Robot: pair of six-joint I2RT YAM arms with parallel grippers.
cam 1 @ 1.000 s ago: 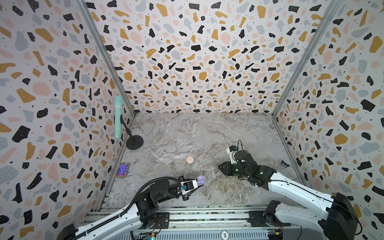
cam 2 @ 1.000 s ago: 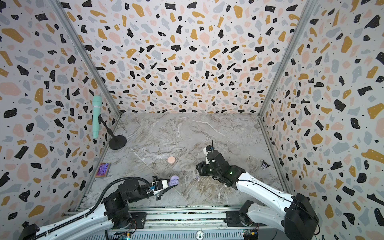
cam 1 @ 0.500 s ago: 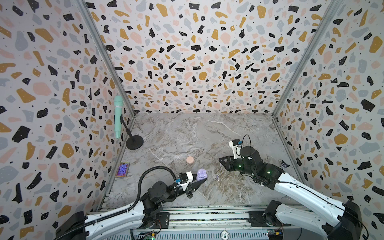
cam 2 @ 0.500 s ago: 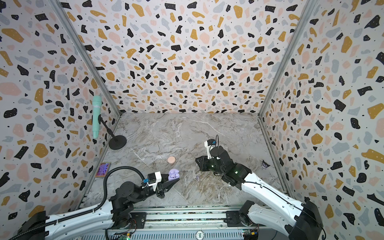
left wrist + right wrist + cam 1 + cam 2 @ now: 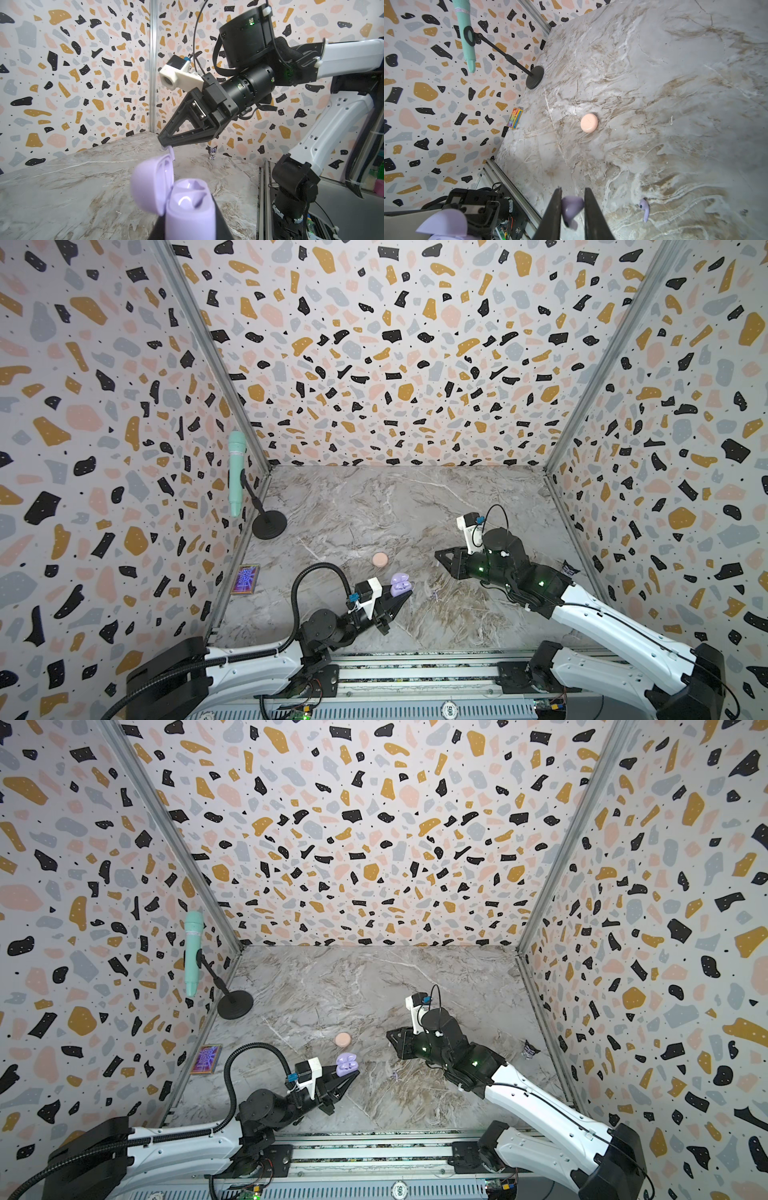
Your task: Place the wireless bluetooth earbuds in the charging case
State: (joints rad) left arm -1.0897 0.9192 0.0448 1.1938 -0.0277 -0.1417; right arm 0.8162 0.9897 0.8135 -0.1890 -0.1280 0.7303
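Both arms have lifted: left gripper (image 5: pixel 406 594) clamps the open lavender case (image 5: pixel 400 584) above the table (image 5: pixel 374 506), right gripper (image 5: pixel 437 554) pinches one lavender earbud (image 5: pixel 572 207), a second earbud (image 5: pixel 644 208) lies on the table nearby.

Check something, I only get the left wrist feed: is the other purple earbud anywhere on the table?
Observer: Yes. A loose earbud lies on the table, right of the purple case in both top views.
Operator: Any second case out there?
Observer: A pink case, lid shut, sits on the table, farther from the arms' bases than the purple one.
Operator: I only see a stem under the right gripper. What's it gripping?
Observer: The right wrist view shows the held earbud with its body pinched between both fingers of the right gripper.
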